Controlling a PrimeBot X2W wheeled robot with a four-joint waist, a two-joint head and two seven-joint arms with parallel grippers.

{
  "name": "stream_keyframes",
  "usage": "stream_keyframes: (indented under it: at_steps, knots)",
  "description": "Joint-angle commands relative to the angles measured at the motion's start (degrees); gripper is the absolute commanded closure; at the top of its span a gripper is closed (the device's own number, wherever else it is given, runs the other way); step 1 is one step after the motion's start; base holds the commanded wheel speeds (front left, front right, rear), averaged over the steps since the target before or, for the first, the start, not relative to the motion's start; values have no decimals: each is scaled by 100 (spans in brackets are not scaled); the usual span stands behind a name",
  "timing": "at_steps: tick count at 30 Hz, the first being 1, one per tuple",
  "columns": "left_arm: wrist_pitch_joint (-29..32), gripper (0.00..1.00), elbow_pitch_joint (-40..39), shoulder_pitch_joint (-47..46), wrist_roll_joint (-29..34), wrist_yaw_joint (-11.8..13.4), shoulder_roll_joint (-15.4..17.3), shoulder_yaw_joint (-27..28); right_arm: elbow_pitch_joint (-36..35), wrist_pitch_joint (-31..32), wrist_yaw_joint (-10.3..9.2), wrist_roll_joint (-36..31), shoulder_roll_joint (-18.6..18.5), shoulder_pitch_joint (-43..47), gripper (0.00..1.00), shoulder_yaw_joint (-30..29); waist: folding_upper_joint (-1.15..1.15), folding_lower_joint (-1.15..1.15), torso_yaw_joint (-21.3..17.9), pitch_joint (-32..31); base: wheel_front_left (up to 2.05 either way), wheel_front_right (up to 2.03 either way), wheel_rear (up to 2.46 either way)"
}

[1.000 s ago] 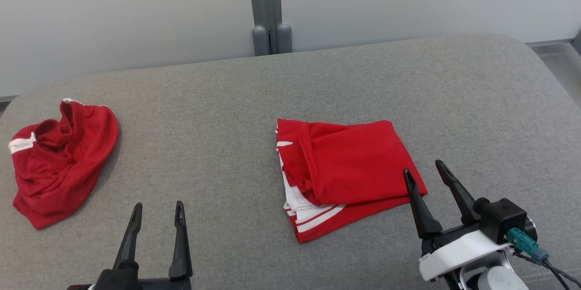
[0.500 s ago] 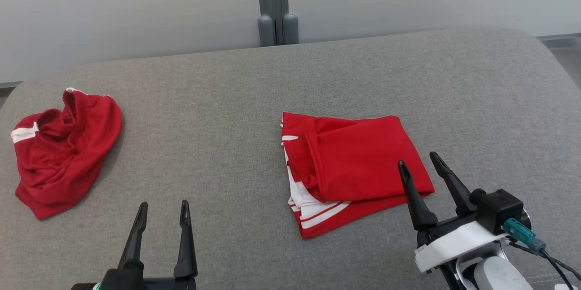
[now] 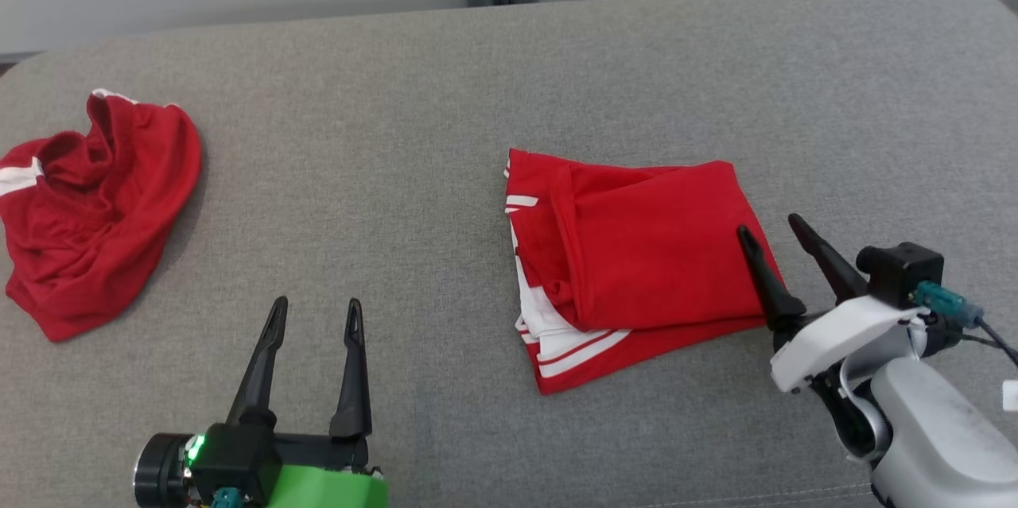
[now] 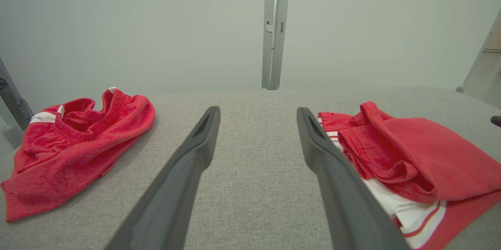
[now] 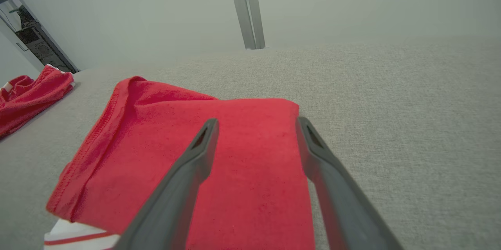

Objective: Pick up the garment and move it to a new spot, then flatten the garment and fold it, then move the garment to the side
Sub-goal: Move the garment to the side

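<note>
Folded red garment (image 3: 644, 254) lies centre-right on grey cushion (image 3: 382, 134), nothing gripped.
Right gripper (image 3: 769, 223) fingers spread apart over its right edge, contact unclear; left gripper (image 3: 316, 303) fingers apart over bare cushion, well apart from it; crumpled red garment (image 3: 87, 206) far left.

Left gripper (image 3: 316, 312) and right gripper (image 3: 771, 227) both hold their fingers spread apart, empty.

Folded red garment (image 4: 422, 152), near corner off-frame
</note>
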Motion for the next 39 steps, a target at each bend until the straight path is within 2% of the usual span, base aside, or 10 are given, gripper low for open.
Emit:
stream_keyframes:
  at_steps: [1,8,15,16,17,18,19,20,28,39]
  knots:
    - [-2,0,-21,-144,-1,-33,9,-3,150,26,-7,211,-101,-227,0,69,0,0,147,343,0,0,0]
    - [-2,0,-14,-478,44,-67,9,-127,754,178,-7,996,-607,-918,0,442,0,0,259,831,0,0,0]
    - [-2,0,1,-633,69,-44,8,-216,1162,362,-7,1324,-765,-1168,0,918,0,0,324,1066,0,0,0]
    - [-2,0,-3,-652,64,-40,8,-222,1176,406,-6,1400,-777,-1181,2,1006,0,0,327,1092,0,0,0]
    - [-2,0,-9,-666,63,-35,9,-224,1168,440,-6,1459,-784,-1183,22,1097,0,0,326,1121,0,0,0]
    - [-2,0,-11,-678,60,-29,9,-231,1156,449,-6,1507,-800,-1190,51,1172,0,0,324,1139,0,0,0]
    - [-2,0,-12,-694,53,-24,8,-238,1148,448,-6,1562,-832,-1211,68,1246,0,0,317,1163,0,0,0]
    - [-2,0,-13,-705,48,-22,9,-244,1137,433,-7,1588,-871,-1238,100,1298,0,0,310,1179,0,0,0]
    - [-2,0,-144,-886,108,-72,8,-326,1213,229,-15,1499,-1356,-1915,100,1427,0,0,159,1524,0,0,0]
    - [-2,0,-606,-1451,511,-344,24,-476,1556,117,-9,1266,-2133,-3269,100,947,0,0,-245,2539,0,0,0]
